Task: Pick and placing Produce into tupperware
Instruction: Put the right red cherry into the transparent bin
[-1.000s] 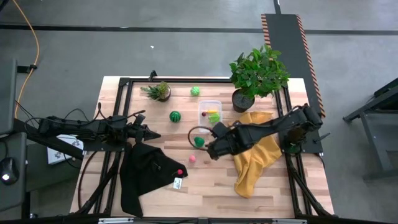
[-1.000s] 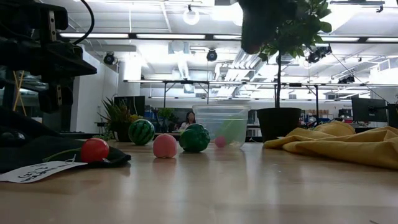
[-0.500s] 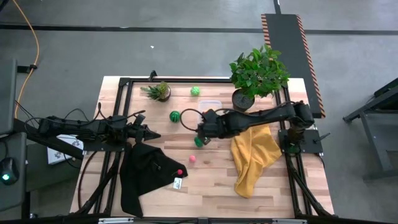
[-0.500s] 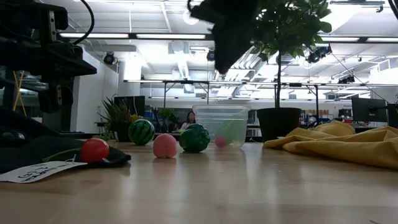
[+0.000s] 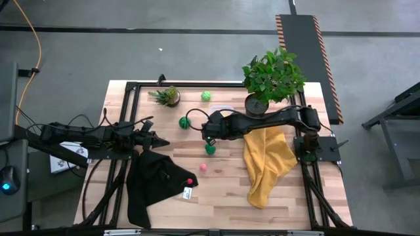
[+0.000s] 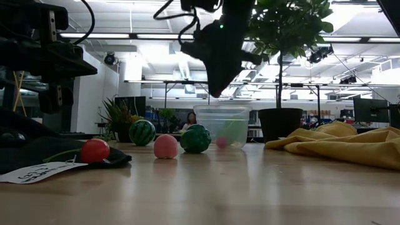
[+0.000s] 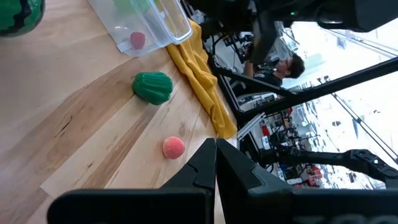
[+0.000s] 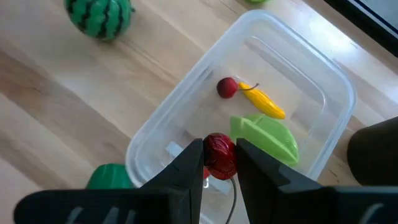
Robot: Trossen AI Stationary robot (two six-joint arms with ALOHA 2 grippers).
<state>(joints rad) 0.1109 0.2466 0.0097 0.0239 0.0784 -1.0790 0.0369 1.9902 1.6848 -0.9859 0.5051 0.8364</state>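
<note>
My right gripper hangs over the near end of the clear tupperware, shut on a tiny red piece. Inside the tupperware lie a red ball, a yellow piece and a leafy light-green piece. In the high view the right gripper covers part of the tupperware. On the table rest a striped melon, a green ball, a dark-green piece and a pink ball. My left gripper waits shut at the table's left. My right gripper pinches the tiny red piece between its two fingers, coming from above and pointing down. The piece is lifted clear over the tupperware, and a thin stem trails from it.
A black cloth with a red ball and a white tag lies near left. A yellow cloth lies at the right. Two potted plants stand along the far edge.
My right gripper has travelled from above the dark-green piece toward the table's far edge and a little left, ending over the tupperware with the red piece still between its fingers. The produce on the table has stayed put.
</note>
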